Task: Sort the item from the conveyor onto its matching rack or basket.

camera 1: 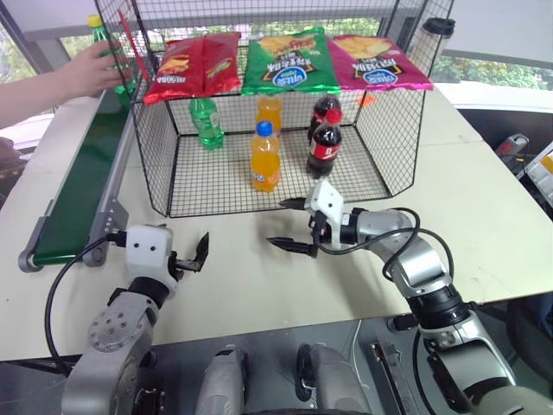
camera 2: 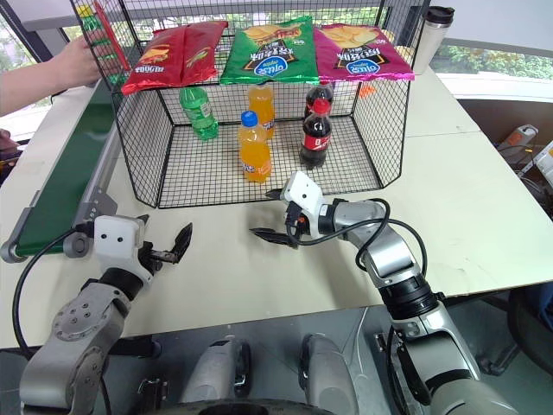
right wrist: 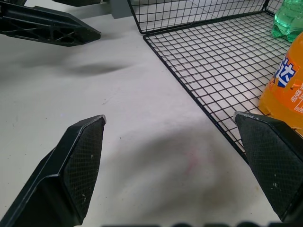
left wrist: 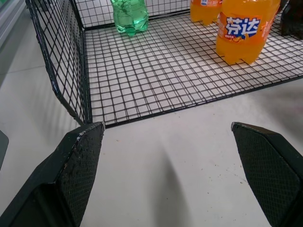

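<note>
The item, a clear-green bottle (camera 1: pixel 101 41) with a yellow cap, is held by a person's hand (camera 1: pixel 84 73) over the far end of the dark green conveyor (camera 1: pixel 80 186), just outside the basket's left wall. The basket (camera 1: pixel 152 164) is a black wire cage standing beside the belt. My left gripper (camera 1: pixel 197 256) hovers open over the white table in front of the cage's near left corner. My right gripper (camera 1: pixel 278 223) is open too, pointing left just before the cage's front edge. Neither holds anything.
Inside the cage stand a green bottle (camera 1: pixel 206 121), two orange bottles (camera 1: pixel 264 157) and two cola bottles (camera 1: pixel 325 145). Crisp bags (camera 1: pixel 289 60) lie along its top edge. A dark tumbler (camera 1: pixel 438 35) stands at the back right. The white table (camera 1: pixel 233 294) stretches in front.
</note>
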Motion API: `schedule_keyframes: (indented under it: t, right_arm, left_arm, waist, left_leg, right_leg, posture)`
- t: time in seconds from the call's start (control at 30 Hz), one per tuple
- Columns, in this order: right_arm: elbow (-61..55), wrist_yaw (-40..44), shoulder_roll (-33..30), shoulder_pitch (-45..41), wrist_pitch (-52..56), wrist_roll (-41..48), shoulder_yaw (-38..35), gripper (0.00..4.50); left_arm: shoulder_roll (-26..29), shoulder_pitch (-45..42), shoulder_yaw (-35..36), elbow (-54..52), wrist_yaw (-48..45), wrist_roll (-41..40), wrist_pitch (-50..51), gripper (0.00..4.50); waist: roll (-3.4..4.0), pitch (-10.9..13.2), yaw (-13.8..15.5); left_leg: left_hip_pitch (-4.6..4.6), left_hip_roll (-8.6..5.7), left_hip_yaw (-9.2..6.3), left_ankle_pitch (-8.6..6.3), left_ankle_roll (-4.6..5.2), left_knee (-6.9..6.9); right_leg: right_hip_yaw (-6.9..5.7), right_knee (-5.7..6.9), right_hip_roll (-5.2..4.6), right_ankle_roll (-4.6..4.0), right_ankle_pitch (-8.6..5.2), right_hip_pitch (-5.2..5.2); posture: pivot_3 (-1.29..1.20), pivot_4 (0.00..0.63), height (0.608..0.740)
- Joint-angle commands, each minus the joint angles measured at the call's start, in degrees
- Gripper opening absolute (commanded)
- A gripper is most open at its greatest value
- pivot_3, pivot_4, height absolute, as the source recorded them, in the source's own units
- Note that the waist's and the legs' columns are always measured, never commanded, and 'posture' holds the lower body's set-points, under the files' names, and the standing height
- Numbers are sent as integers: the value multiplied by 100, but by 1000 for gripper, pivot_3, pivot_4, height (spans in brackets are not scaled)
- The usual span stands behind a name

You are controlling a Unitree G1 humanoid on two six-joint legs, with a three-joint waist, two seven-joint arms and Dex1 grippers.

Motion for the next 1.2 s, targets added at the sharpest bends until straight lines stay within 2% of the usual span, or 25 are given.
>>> schedule_keyframes:
  t: [0.03,0.53,0.73,0.87,1.2]
  right_arm:
    - [-173,-6,-13,-37,-97,26,-69,4500]
    - [-408,177,-52,-28,67,258,-123,4500]
    - [-549,489,-51,-37,30,729,-342,4500]
    - [-699,583,227,74,-177,1188,-520,4500]
    - [-662,585,364,-47,-601,1060,-380,4500]
  left_arm:
    - [48,-13,63,-79,-24,64,-137,4456]
    - [-11,-11,239,-222,169,124,-119,4456]
    - [-55,-120,682,-476,267,-62,107,4456]
    - [-53,-166,1255,-558,357,-163,241,4456]
    - [-32,-341,2058,-130,466,-244,290,4456]
  waist:
    - [0,0,0]
    - [0,0,-1]
    - [0,0,2]
    - [0,0,-2]
    - [0,0,2]
  left_leg:
    - [0,0,0,0,0,0]
    - [0,0,0,0,0,0]
    - [0,0,-1,0,0,0]
    - [0,0,-2,0,0,0]
    - [0,0,-1,0,0,0]
  right_leg:
    - [0,0,0,0,0,0]
    - [0,0,0,0,0,0]
    - [0,0,0,0,0,0]
    - [0,0,0,1,1,1]
    - [0,-1,0,9,5,2]
  posture:
    - [0,150,740]
    - [0,150,740]
    - [0,150,740]
    - [0,150,740]
    - [0,150,740]
